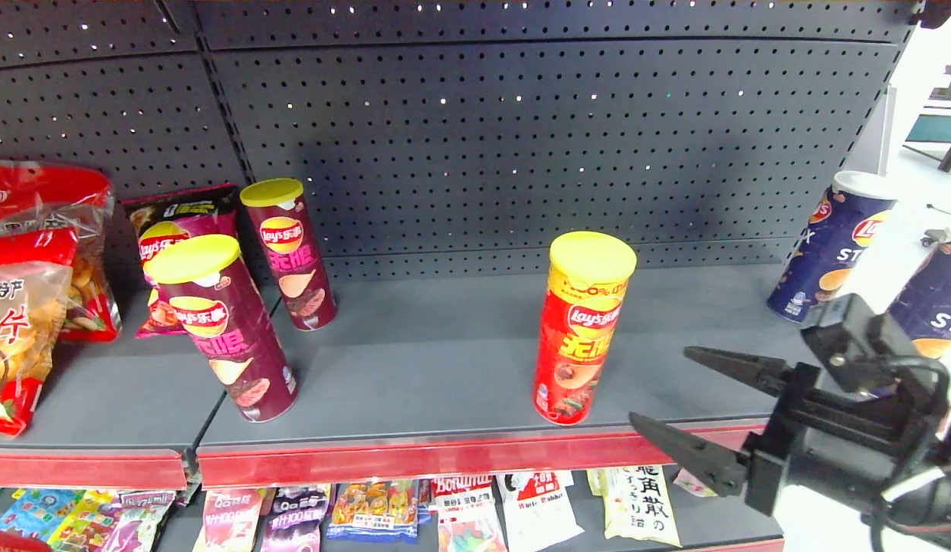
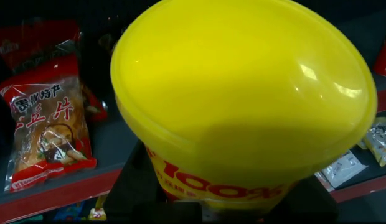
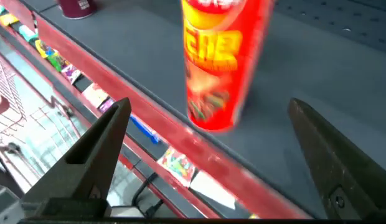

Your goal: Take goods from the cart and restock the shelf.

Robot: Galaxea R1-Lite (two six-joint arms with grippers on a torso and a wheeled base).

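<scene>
I'm holding my right claw (image 1: 659, 385) wide open, gripping nothing, beside the red can (image 1: 582, 330) on the shelf (image 1: 444, 360); placement looking done, next calling for a fresh pickup.

Even bright light on the shelf (image 1: 460, 360), washed-out white at its right end, glare on the yellow lid (image 2: 243, 93).

In the left of the head view I see two purple chip cans (image 1: 222, 330) standing, a purple bag (image 1: 180, 222) leaning behind them and red snack bags (image 1: 38, 261) at the edge. Two blue cans (image 1: 831, 245) stand far right. A dark pegboard (image 1: 521, 138) fills the top, and flat packets (image 1: 460, 510) line the bottom.
</scene>
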